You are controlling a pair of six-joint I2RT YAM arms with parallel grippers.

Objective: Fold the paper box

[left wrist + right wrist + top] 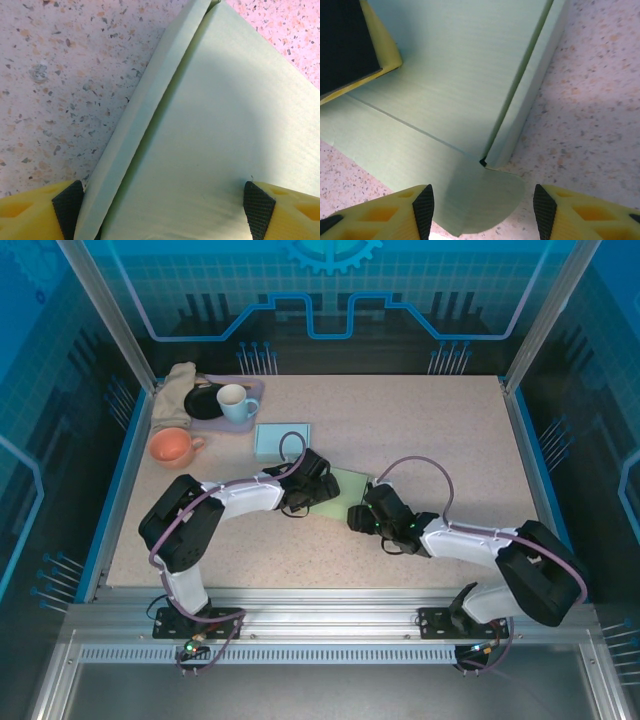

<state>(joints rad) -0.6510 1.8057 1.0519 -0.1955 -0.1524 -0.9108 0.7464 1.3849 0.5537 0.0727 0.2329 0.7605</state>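
A pale green paper box (345, 490) lies flat at the table's middle, between both arms. My left gripper (312, 480) hovers over its left side, open, its black pads (67, 207) wide apart above the main panel (220, 135) and a raised side wall (145, 105). My right gripper (360, 515) is open at the box's near right corner. Its fingertips (424, 210) straddle a rounded flap (487, 195) lying on the table, next to an upright side wall (530, 95). The left gripper's yellow finger (350, 45) appears over the panel.
A second pale blue folded box (282, 440) lies behind the left gripper. An orange cup (172, 447), a light blue mug (235, 400) on a purple tray (250, 390), a black dish and a beige cloth (178, 390) sit at back left. Bare table spreads right.
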